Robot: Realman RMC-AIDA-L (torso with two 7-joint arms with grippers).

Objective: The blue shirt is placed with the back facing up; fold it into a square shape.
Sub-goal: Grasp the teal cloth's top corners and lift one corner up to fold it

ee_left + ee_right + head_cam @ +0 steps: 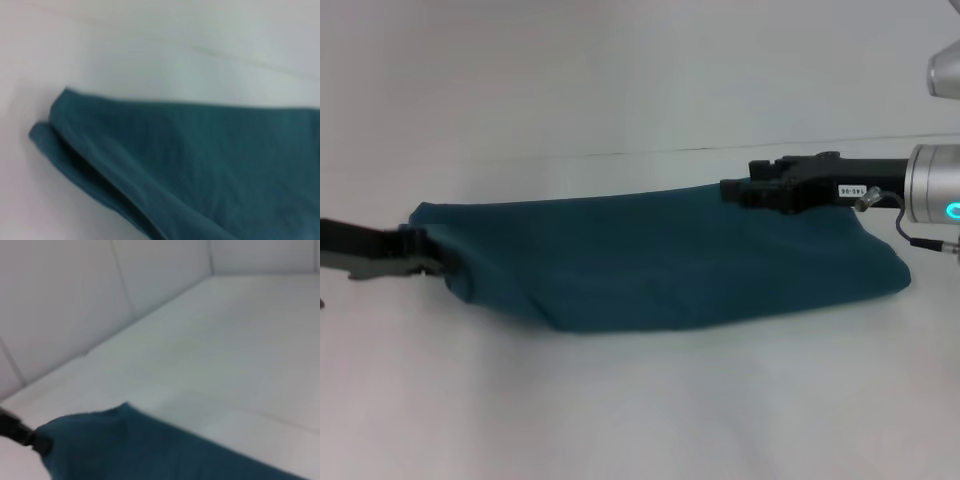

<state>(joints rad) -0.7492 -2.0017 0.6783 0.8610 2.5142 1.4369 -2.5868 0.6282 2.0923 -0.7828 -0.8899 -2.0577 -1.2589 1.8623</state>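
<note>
blue shirt [660, 265] between left hand [420, 255] and right hand [732, 190]

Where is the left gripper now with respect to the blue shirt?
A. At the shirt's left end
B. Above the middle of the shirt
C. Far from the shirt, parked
A: in the head view the left gripper meets the left end of the blue shirt.

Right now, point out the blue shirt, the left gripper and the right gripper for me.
blue shirt [660, 262]: head view, middle of the folded cloth.
left gripper [418, 252]: head view, fingertips at the shirt's left end.
right gripper [735, 190]: head view, black tip at the shirt's far edge.
</note>
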